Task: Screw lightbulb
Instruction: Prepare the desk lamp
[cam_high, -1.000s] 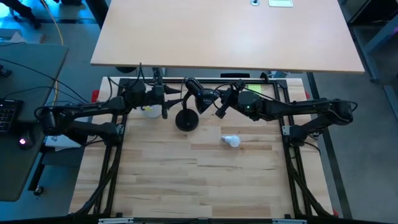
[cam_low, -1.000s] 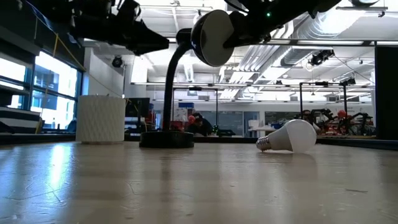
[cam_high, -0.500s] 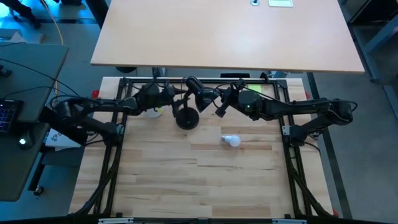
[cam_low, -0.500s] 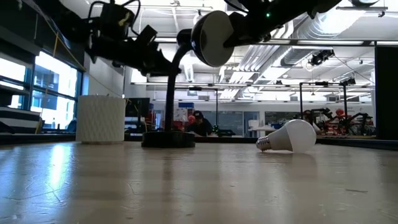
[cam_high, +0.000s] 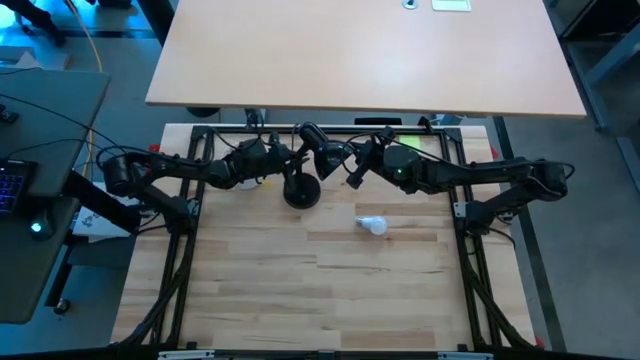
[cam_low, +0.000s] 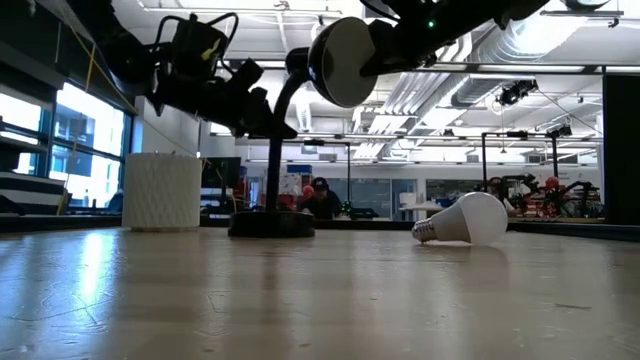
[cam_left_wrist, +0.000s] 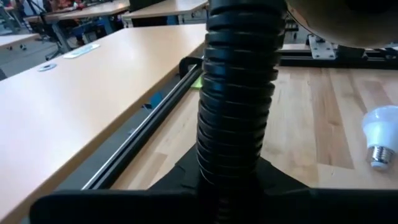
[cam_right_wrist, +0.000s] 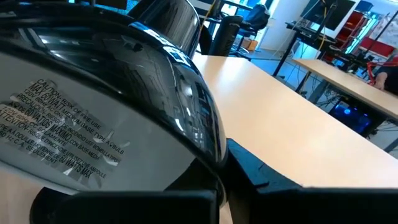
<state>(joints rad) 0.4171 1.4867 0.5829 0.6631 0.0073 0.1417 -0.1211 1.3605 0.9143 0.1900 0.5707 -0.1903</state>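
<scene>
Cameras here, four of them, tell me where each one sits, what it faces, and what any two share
High view: above the table, facing straight down; both arms, lamp, lightbulb.
Low view: tabletop height, facing level across; left tool at the lamp's neck.
Left wrist view: on the left arm, close on the ribbed neck.
Right wrist view: on the right arm, pressed near the lamp's shade.
Shared: high, low and left wrist views all show the lightbulb lying loose.

A robotics lab in an open industrial hall. A butcher-block bench (cam_high: 330, 290) sits in a black metal frame (cam_high: 480, 290) with arms mounted at its left and right edges. Beyond its far edge stand long pale worktables (cam_high: 360, 50); exposed ceiling ducts (cam_low: 450, 70), strip lights and equipment racks fill the background.
</scene>
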